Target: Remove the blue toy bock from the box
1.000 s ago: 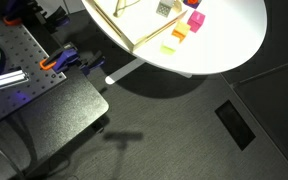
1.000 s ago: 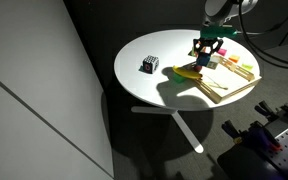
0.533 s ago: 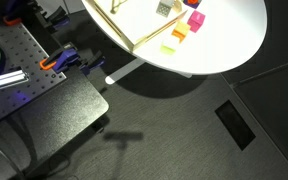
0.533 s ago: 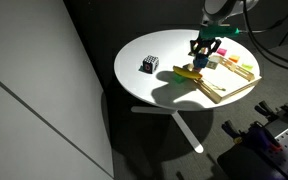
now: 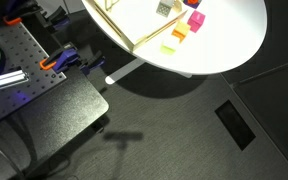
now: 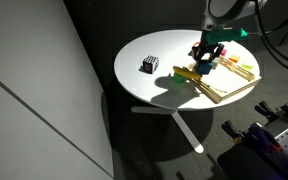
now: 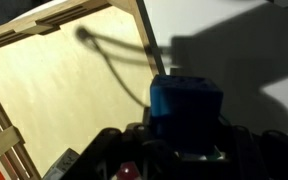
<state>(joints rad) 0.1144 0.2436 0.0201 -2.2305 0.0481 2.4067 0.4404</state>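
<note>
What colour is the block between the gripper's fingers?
The block is blue; it shows best in the wrist view.

In an exterior view the arm (image 6: 227, 10) has pale grey-white rounded shells, with a teal-green collar (image 6: 236, 33) above the black gripper (image 6: 206, 55). A thin dark cable (image 6: 265, 38) trails beside it. In the wrist view the gripper body is matt black and blocky, with a shiny red object lying beyond it.
</note>
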